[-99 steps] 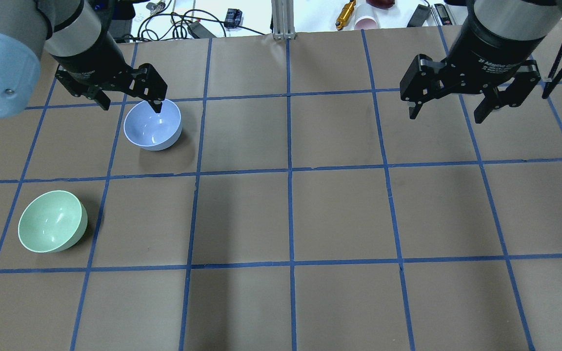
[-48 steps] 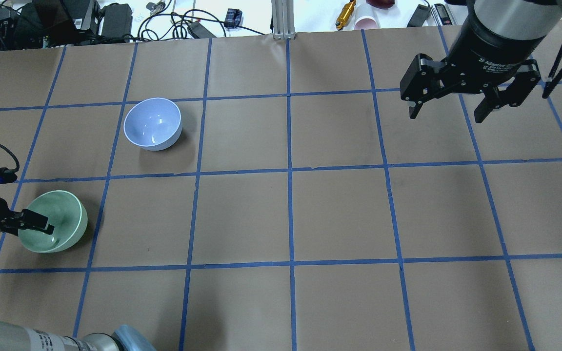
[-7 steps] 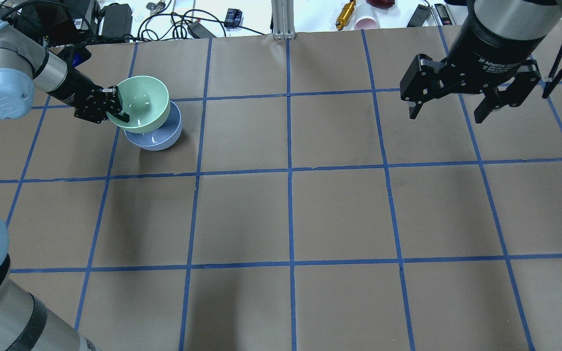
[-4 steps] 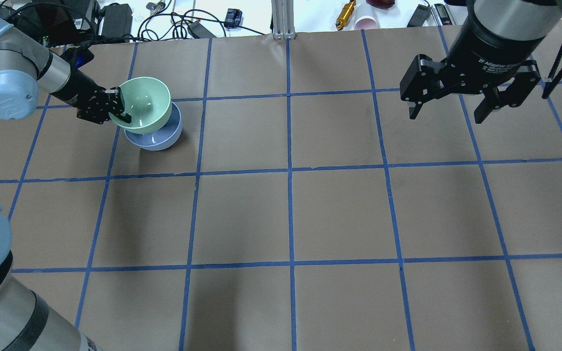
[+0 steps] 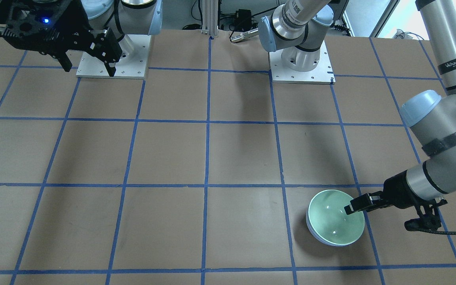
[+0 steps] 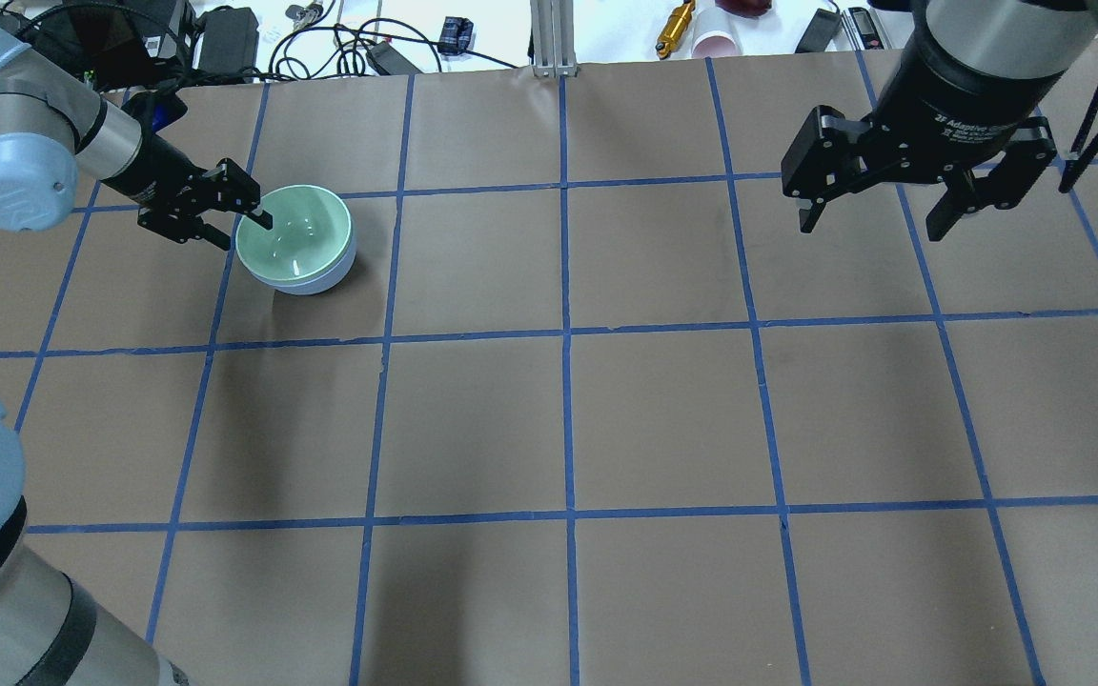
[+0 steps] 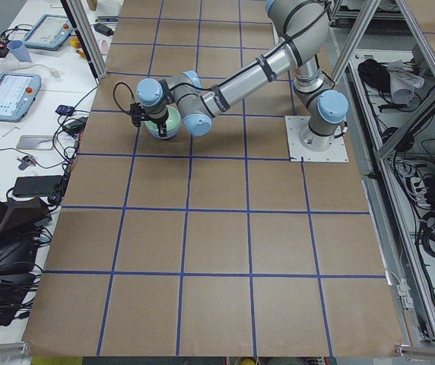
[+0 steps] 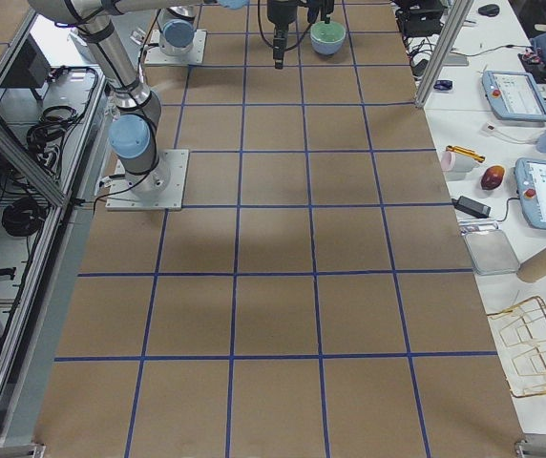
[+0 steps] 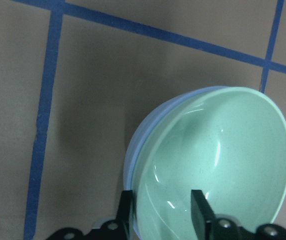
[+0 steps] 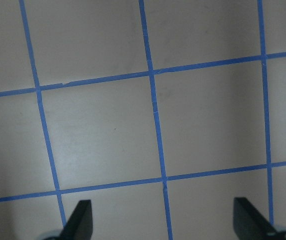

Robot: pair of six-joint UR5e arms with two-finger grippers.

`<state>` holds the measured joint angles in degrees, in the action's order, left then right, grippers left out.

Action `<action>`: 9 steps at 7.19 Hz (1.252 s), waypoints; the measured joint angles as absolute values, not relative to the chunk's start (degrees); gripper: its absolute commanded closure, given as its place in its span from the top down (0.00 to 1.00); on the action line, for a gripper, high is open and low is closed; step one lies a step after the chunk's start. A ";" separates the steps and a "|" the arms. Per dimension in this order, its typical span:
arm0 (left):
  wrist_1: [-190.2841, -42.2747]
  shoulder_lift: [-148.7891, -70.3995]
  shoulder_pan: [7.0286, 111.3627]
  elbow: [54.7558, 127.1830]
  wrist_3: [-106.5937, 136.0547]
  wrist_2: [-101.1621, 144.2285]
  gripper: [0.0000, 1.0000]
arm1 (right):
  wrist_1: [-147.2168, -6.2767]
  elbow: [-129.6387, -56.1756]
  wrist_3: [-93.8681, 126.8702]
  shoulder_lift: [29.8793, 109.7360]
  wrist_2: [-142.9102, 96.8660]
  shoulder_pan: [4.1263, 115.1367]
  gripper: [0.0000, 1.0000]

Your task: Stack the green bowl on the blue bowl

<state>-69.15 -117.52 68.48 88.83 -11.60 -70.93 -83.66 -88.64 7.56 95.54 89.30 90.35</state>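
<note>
The green bowl (image 6: 299,233) sits nested inside the blue bowl (image 6: 322,279) at the table's far left. Only a thin blue wall shows under and around it. My left gripper (image 6: 246,234) is open and low at the bowls' left side. In the left wrist view its fingers (image 9: 199,210) straddle the near rim of the green bowl (image 9: 223,160) and blue bowl (image 9: 133,155) with a gap only at the right finger. The front view shows the same stack (image 5: 333,215) with the left gripper (image 5: 356,206) at its rim. My right gripper (image 6: 870,229) is open and empty, high over the far right.
The brown table (image 6: 568,419) is marked into squares by blue tape. Cables, a gold tool (image 6: 675,27) and a pink cup (image 6: 716,43) lie beyond its far edge. The arm bases (image 5: 301,67) stand on the robot's side.
The green bowl, held just above the blue bowl half a second ago, now rests inside it. My left gripper has opened and let go of the rim. The right arm has not moved.
</note>
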 measured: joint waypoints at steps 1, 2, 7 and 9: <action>-69.71 -116.89 68.71 88.82 -11.52 -71.52 0.93 | -83.66 -88.62 7.56 95.54 89.30 90.35 1.00; -70.18 -115.71 69.74 88.82 -11.40 -73.33 0.94 | -83.64 -88.62 7.56 95.54 89.30 90.35 1.00; -77.40 -103.36 80.91 89.31 -9.12 -85.03 0.96 | -83.67 -88.66 7.56 95.54 89.30 90.35 1.00; -80.41 -98.14 84.53 89.25 -9.03 -86.67 0.96 | -83.67 -88.61 7.56 95.54 89.30 90.35 1.00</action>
